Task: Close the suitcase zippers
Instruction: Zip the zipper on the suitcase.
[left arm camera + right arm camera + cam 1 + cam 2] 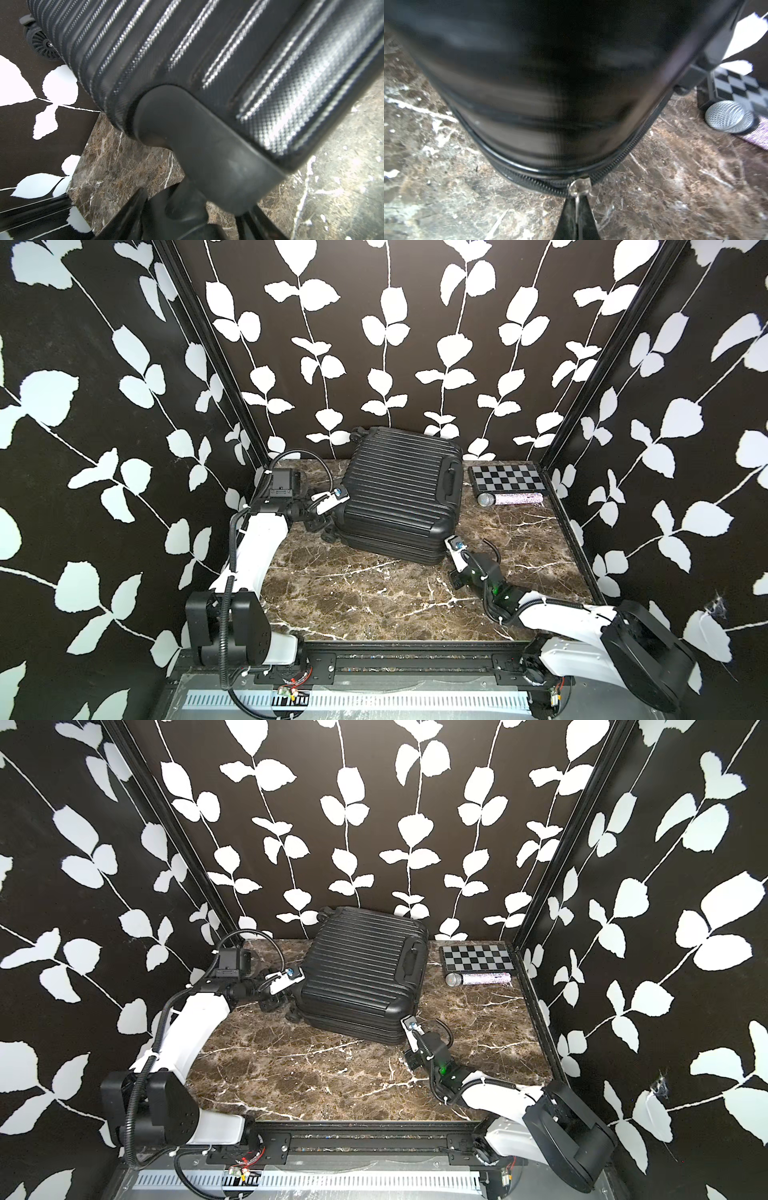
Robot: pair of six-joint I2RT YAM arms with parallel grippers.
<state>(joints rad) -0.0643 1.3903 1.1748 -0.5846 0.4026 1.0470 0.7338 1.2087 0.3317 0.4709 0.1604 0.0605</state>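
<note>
A: Suitcase (pixel 399 493), where?
B: Upper middle in both top views. It lies flat on the marble table (pixel 374 605), ribbed shell up, upper shell lying on the lower. Far end is against the leaf-print back wall.
A: Right gripper (pixel 576 204)?
B: At the case's lower right corner in the top views. Wrist view has the fingertips pressed together on the silver zipper pull (pixel 577 187), bottom centre of frame. The pull sits on the zipper track (pixel 623 158), which curves round that corner just above the table.
A: Track closed there?
B: Too blurry, can't tell.
A: Left gripper (pixel 334 499)?
B: At the case's left edge in the top views, mid frame. Wrist view shows two dark fingers (pixel 139 205) at the bottom edge, standing apart, with a black caster (pixel 197 149) of the case between them. Pinching or only straddling, can't tell.
A: Other stuff?
B: Checkerboard (pixel 505 479) lies flat to the right of the case, by the back wall. Microphone (pixel 509 499) lies just in front of it, mesh head toward the case. Second wheel (pixel 40 43) is upper left in the left wrist view.
</note>
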